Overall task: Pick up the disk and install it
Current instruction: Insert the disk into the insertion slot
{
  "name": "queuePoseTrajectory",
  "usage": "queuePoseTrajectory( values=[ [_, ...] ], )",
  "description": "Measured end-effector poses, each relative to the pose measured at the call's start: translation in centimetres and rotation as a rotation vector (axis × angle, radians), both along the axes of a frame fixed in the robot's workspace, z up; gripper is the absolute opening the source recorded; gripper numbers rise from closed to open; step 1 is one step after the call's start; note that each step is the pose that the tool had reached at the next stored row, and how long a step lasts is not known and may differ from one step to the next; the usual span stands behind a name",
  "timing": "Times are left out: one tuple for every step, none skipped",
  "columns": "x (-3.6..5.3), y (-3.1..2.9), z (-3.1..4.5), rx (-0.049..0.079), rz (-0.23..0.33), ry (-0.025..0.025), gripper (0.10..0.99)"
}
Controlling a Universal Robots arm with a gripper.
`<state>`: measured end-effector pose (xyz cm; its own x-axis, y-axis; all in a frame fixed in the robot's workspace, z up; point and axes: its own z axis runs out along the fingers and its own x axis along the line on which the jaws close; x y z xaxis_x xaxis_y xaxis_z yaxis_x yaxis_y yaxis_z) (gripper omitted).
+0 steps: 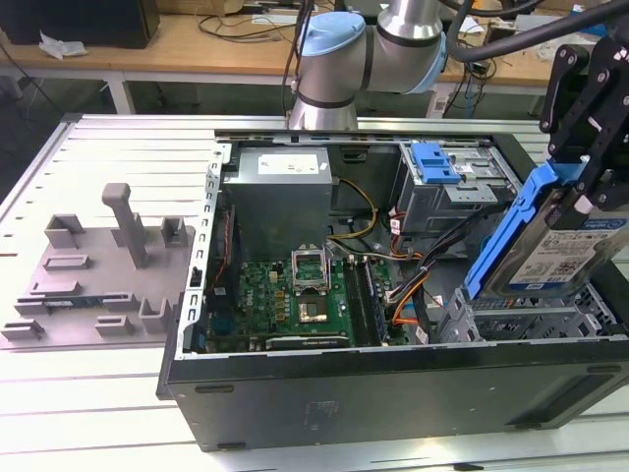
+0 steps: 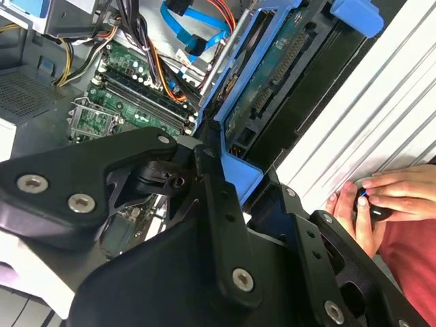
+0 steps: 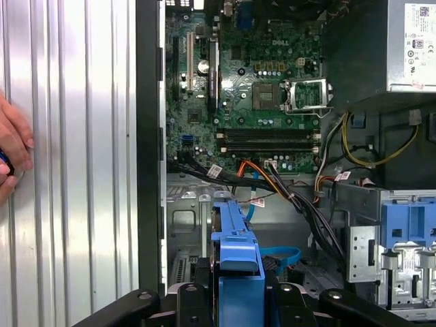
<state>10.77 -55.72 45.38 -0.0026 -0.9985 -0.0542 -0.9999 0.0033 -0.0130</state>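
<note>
One disk [image 1: 555, 251], silver with a white-and-blue label and a blue bracket along its edge, hangs tilted over the open computer case [image 1: 393, 393]. It sits above the metal drive cage [image 1: 531, 320] at the case's end on the exterior view's right. Its lower edge is close to the cage; whether they touch I cannot tell. The end effector [image 1: 587, 202] pinches the disk from above, black fingers pressed against either side of it.

Inside the case, a green motherboard [image 1: 295, 295] lies on the floor near the middle, with orange and black cables [image 1: 413, 295] running between it and the cage. A grey power supply [image 1: 285, 192] stands against the case's far wall, and a blue plastic latch [image 1: 432, 162] tops the bay in the far corner beyond the cage.

Outside the case, on the exterior view's left, a grey plastic fixture [image 1: 98, 261] rests on the ribbed counter [image 1: 98, 403]. A person's hand [image 3: 10, 150] lies on the counter, apart from the case wall.
</note>
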Motion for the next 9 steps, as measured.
queuePoseTrajectory(
  values=[
    [0.02,0.0,-0.1,0.0,0.0,0.0003,0.365],
    [0.03,0.01,-0.21,0.0,0.0,0.0006,0.365],
    [0.04,0.0,-0.31,0.0,0.0,0.0008,0.365],
    [0.06,0.01,-0.44,0.0,0.0,0.001,0.365],
    [0.06,0.01,-0.54,0.0,0.0,0.0012,0.365],
    [0.07,0.01,-0.73,0.0,0.0,0.0013,0.365],
    [0.07,0.01,-0.96,0.0,0.0,0.0015,0.365],
    [0.08,0.01,-1.08,0.0,0.0,0.0015,0.365],
    [0.08,0.01,-1.25,0.0,0.0,0.0014,0.365]
  ],
)
